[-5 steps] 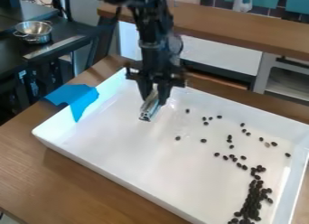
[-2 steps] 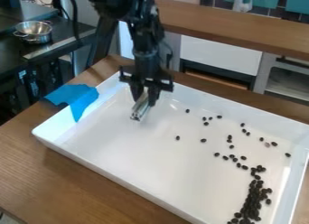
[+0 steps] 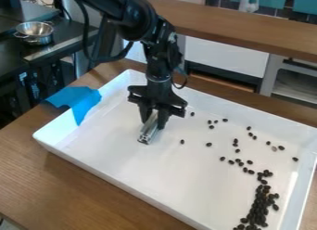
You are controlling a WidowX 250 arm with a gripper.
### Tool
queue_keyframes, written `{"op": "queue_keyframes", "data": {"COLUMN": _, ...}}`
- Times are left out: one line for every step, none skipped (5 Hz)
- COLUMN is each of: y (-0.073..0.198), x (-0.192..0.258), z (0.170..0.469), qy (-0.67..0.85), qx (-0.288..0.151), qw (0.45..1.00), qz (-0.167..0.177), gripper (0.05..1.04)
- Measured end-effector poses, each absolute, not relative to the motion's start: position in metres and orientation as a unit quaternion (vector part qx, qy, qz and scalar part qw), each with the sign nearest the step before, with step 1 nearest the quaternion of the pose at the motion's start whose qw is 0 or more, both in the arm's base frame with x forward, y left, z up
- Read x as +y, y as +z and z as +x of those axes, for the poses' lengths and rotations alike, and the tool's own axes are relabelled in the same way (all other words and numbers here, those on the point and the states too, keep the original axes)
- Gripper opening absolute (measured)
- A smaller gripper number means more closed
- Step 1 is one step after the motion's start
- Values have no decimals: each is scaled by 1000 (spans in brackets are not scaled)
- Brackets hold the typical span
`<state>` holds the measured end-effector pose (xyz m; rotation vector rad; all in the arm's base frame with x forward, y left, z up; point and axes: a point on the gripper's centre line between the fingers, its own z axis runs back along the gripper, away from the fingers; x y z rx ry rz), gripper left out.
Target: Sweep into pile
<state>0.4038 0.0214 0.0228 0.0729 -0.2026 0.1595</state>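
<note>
The gripper (image 3: 153,122) hangs over the upper left part of the white tray (image 3: 117,173), shut on a silver metal bar (image 3: 147,132) that points down toward the tray floor. Whether the bar touches the floor I cannot tell. Dark beans (image 3: 259,206) lie in a dense heap along the tray's lower right side. From that heap a looser trail runs up and left, and several single beans (image 3: 208,144) are scattered across the middle and upper right. The closest single bean (image 3: 182,141) is just right of the bar.
Blue tape (image 3: 79,100) covers part of the tray's left rim and the wooden table (image 3: 74,187). Raised walls surround the tray. A metal colander (image 3: 34,32) stands on a dark surface at the upper left, and a wooden counter (image 3: 248,32) runs behind.
The gripper with the bar first shifted left and slightly up, then came down toward the front and a little right. The beans have not visibly moved.
</note>
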Motion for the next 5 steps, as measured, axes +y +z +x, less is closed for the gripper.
{"op": "queue_keyframes", "data": {"y": 22, "x": 17, "z": 404, "qy": 81, "qx": -101, "qw": 991, "qz": 40, "gripper": 370}}
{"op": "queue_keyframes", "data": {"y": 24, "x": 6, "z": 405, "qy": 85, "qx": -91, "qw": 992, "qz": 34, "gripper": 370}}
{"op": "queue_keyframes", "data": {"y": 23, "x": -9, "z": 409, "qy": 85, "qx": -82, "qw": 993, "qz": 29, "gripper": 370}}
{"op": "queue_keyframes", "data": {"y": 26, "x": -26, "z": 410, "qy": 80, "qx": -82, "qw": 993, "qz": 21, "gripper": 370}}
{"op": "queue_keyframes", "data": {"y": 24, "x": -40, "z": 412, "qy": 71, "qx": -79, "qw": 994, "qz": 18, "gripper": 370}}
